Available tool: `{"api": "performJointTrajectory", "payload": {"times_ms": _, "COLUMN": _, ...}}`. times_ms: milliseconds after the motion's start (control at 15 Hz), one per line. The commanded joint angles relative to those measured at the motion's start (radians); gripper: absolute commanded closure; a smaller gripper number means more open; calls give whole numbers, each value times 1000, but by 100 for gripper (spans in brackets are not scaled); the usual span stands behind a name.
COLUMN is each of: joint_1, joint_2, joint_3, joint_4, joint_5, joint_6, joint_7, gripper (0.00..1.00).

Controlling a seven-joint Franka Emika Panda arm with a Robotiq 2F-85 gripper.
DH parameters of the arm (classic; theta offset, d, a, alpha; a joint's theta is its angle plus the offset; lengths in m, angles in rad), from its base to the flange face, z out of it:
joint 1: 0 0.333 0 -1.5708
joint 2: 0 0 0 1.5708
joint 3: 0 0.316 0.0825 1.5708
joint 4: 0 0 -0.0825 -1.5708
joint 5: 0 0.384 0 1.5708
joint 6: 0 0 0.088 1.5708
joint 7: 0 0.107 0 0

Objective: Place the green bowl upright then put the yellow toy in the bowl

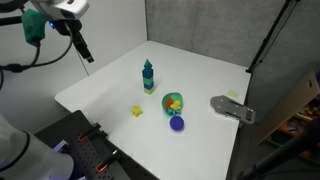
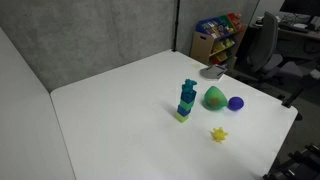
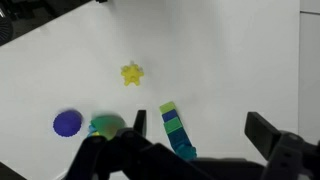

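Observation:
The green bowl (image 1: 173,101) lies tipped on its side on the white table, with yellow-orange showing inside; it also shows in an exterior view (image 2: 213,97) and the wrist view (image 3: 107,125). The yellow toy (image 1: 137,111) lies on the table a short way from it, seen too in an exterior view (image 2: 218,134) and the wrist view (image 3: 131,73). My gripper (image 1: 86,52) hangs high above the table, well above both. In the wrist view the gripper (image 3: 200,123) is open and empty.
A blue-purple ball (image 1: 177,124) rests right next to the bowl. A tall stack of teal, blue and green blocks stands upright beside the bowl. A grey flat tool (image 1: 232,107) lies near the table edge. Grey partition walls stand on two sides.

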Motion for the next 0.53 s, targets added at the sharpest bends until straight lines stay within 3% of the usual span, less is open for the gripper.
{"api": "performJointTrajectory", "payload": {"times_ms": 0, "joint_1": -5, "joint_2": -1, "joint_3": 3, "joint_4": 3, "joint_5": 3, "joint_6": -5, "joint_7": -3, "gripper": 0}}
{"api": "performJointTrajectory", "payload": {"times_ms": 467, "joint_1": -17, "joint_2": 31, "joint_3": -5, "joint_4": 31, "joint_5": -6, "joint_6": -8, "joint_7": -10, "gripper": 0}}
